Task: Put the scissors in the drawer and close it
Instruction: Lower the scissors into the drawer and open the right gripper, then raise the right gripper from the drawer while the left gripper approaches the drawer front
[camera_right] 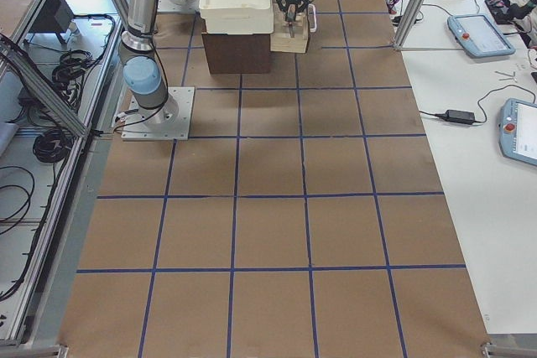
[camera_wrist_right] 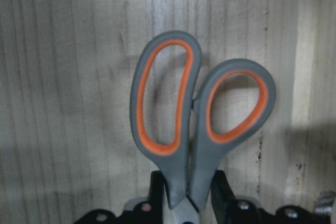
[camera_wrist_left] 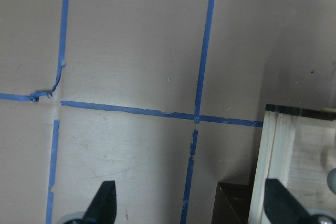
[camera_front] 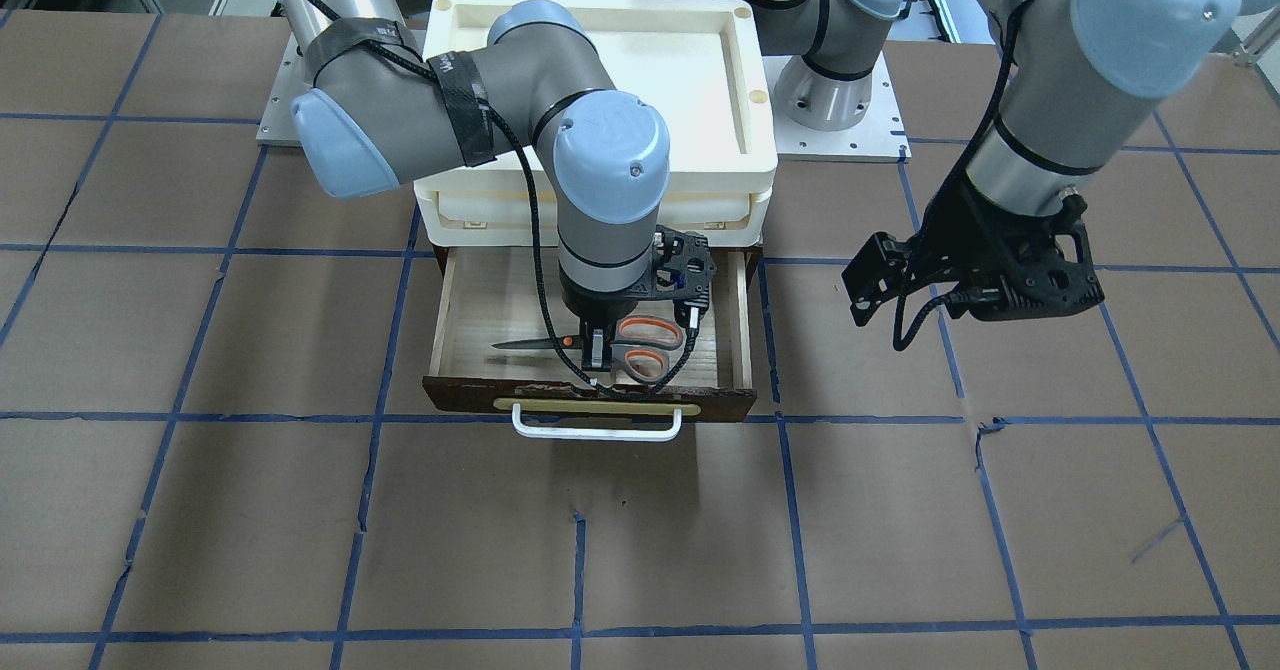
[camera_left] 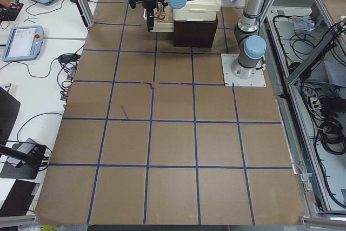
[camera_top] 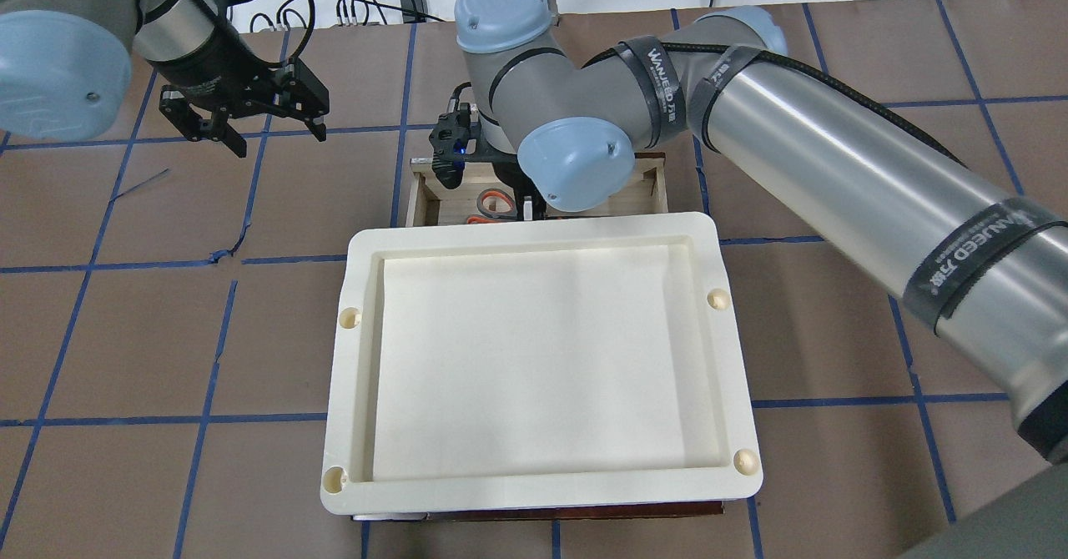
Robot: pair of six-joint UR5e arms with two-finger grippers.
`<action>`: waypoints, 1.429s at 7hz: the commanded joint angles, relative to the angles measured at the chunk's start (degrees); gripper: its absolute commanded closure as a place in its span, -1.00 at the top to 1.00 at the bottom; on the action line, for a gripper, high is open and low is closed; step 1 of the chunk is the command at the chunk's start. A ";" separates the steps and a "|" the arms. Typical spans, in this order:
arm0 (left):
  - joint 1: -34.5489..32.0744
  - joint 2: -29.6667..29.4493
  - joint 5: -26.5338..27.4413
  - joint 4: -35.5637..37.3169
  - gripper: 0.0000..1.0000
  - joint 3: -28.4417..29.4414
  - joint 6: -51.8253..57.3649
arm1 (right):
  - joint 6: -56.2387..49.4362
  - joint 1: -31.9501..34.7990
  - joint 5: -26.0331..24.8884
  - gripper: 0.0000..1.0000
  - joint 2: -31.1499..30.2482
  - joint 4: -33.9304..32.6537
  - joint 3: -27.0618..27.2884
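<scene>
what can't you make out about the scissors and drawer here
Blades of the scissors: cut off by the bottom edge in the right wrist view; hidden under the right arm overhead.
Scissors in both side views: too small.
Whether they rest on the drawer floor: no view settles it.

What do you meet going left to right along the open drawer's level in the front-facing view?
Blades of the scissors → right tool, shut on them → orange-lined finger loops → drawer's right wall → left tool, open.
</scene>
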 commanded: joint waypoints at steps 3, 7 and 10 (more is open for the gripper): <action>-0.05 -6.07 -6.20 0.90 1.00 4.69 -1.36 | 7.52 -0.12 0.76 0.65 -0.83 0.52 -0.83; -0.92 -14.25 -9.19 9.58 1.00 5.59 -2.76 | 5.14 -10.35 2.69 0.74 -9.15 10.44 -4.54; -2.85 -17.25 -9.37 8.99 1.00 5.15 -4.17 | 15.20 -21.03 3.49 0.90 -20.48 21.61 -2.26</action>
